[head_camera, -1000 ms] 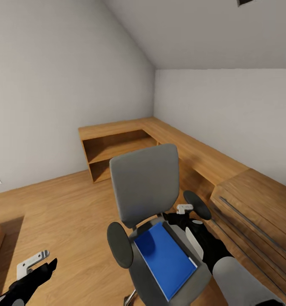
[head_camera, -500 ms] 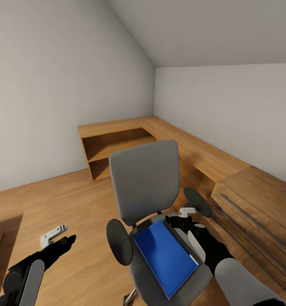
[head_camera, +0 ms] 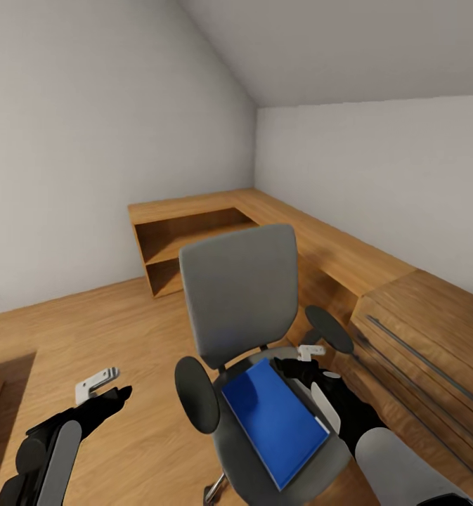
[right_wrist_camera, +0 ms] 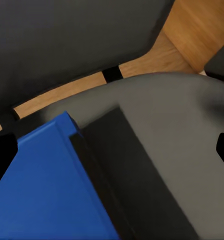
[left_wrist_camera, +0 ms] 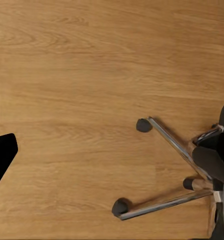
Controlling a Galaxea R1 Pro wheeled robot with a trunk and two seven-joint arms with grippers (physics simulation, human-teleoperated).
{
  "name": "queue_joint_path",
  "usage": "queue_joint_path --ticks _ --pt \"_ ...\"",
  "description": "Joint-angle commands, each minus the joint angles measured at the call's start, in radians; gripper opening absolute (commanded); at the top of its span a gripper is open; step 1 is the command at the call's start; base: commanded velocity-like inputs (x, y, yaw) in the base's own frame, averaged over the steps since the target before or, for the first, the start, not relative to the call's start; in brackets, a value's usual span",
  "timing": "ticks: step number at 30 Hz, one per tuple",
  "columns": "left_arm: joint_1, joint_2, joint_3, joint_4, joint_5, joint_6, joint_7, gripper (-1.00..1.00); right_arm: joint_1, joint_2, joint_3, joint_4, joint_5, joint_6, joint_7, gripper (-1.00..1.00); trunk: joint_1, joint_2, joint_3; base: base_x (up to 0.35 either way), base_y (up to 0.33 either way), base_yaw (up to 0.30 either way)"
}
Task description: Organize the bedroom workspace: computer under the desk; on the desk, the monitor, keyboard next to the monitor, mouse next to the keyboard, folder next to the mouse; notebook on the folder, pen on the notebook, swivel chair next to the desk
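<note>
Lying flat on the seat of the grey swivel chair [head_camera: 240, 309]: the blue folder [head_camera: 275, 422]. Hovering just right of it, fingers spread wide: the right gripper [head_camera: 292, 365]. Hanging over bare wooden floor [head_camera: 124, 330] at near left, grip unclear: the left gripper [head_camera: 106, 393].
</note>
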Motion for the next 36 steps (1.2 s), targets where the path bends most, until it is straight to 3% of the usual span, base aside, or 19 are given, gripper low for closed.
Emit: queue_joint_path --ticks 1,36 --pt "-0.001 0.000 0.003 -0.002 0.011 0.004 0.008 1.00 0.000 -0.001 0.002 -0.002 -0.005 0.004 0.000 1.00 0.004 -0.008 -0.004 0.000 0.000 0.000" --pt "-0.001 0.004 0.010 -0.005 0.011 0.002 0.009 1.00 0.000 -0.021 0.003 -0.004 -0.016 0.004 0.007 1.00 0.138 -0.253 -0.114 0.000 0.000 0.000"
